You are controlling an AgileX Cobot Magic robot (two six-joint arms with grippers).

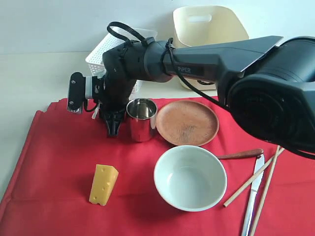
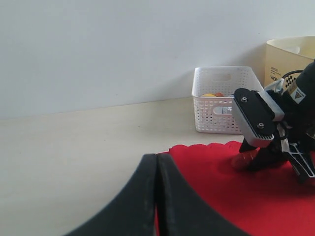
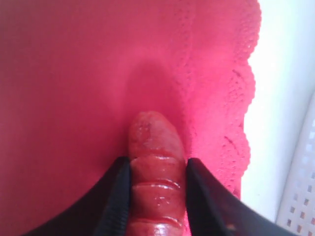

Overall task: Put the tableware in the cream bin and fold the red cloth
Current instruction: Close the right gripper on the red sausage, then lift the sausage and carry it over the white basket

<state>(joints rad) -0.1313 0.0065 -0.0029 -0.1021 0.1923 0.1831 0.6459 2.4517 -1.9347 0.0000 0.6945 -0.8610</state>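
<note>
Sausage (image 3: 152,135), hidden in exterior view, sits clamped in right pincer (image 3: 157,166); left pincer (image 2: 156,161) clenched.

A yellow cheese wedge (image 1: 103,185) with holes lies flat at the lower left of the exterior view. A white perforated basket (image 1: 101,55) sits on the pale table (image 1: 29,78) toward the upper left, with yellow and orange food (image 2: 212,95) showing inside. A glossy, ridged red sausage (image 3: 156,172) is clamped in the right pincer near the basket.

Steel cup (image 1: 141,119) crowds the right end effector (image 1: 112,129) at the sausage (image 3: 156,162); surrounding red cloth (image 1: 54,162) lies open.
</note>
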